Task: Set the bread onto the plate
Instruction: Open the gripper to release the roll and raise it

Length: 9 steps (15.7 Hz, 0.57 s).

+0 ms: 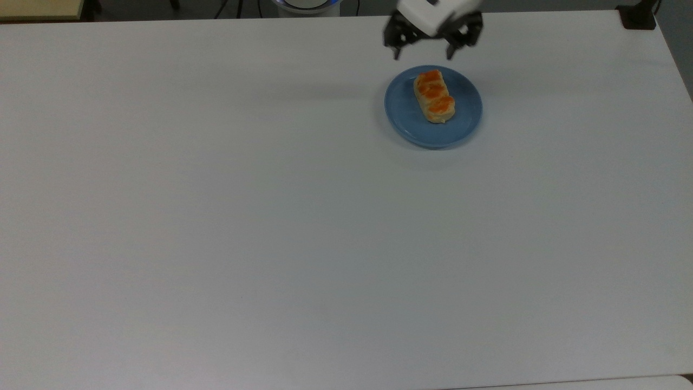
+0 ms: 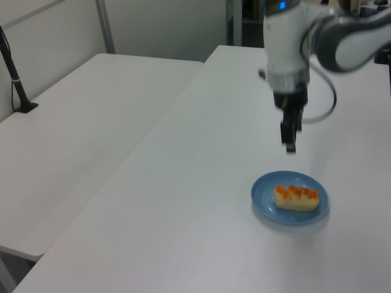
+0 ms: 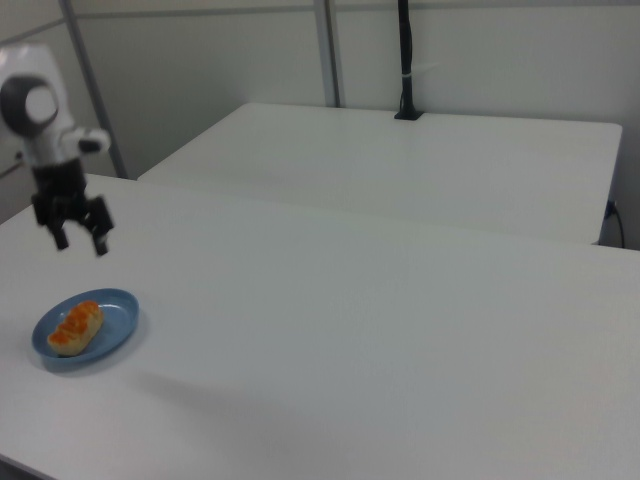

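The pale-yellow bread [image 1: 433, 102] with orange-brown glazed bumps lies flat inside the round blue plate [image 1: 463, 123], slightly toward the top view's upper side. The same bread [image 2: 296, 198] rests on the plate [image 2: 264, 196] in the left view, and the bread [image 3: 76, 327] sits on the plate [image 3: 118, 317] in the right view. My gripper [image 1: 423, 54] hangs open in the air above and behind the plate, holding nothing. It is well above the plate in the left view [image 2: 289, 146] and the right view [image 3: 80, 244].
The white table [image 1: 270, 216] stretches wide around the plate. A second white table [image 2: 79, 122] stands beside it, with a black pole [image 2: 15, 79] clamped at its edge. A black clamp [image 1: 639, 16] sits at the top view's upper right corner.
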Motion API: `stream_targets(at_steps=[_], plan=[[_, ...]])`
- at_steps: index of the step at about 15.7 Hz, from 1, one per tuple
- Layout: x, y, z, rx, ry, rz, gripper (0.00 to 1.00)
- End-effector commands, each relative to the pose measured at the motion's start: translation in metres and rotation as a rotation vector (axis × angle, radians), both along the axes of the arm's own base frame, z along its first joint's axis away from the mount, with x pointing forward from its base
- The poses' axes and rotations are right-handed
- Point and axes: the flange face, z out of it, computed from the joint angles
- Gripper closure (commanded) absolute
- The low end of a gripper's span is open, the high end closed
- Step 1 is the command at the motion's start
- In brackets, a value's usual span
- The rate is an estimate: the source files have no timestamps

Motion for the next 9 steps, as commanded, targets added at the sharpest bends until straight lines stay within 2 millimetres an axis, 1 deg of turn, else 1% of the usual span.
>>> stream_targets(at_steps=[1, 2, 3, 4, 5, 7, 9], plan=[[0.032, -0.113, 0.088, 0.068, 0.026, 0.05, 0.0], [0.037, -0.141, 0.103, 0.079, 0.024, 0.048, 0.0], [0.039, -0.169, 0.113, 0.086, 0.023, 0.041, 0.0], [0.041, -0.196, 0.12, 0.087, 0.017, 0.015, 0.0], [0.042, -0.218, 0.127, 0.087, 0.002, -0.024, 0.0], [0.043, -0.243, 0.136, 0.085, -0.02, -0.069, 0.0], [0.041, -0.256, 0.14, 0.084, -0.031, -0.089, 0.0]])
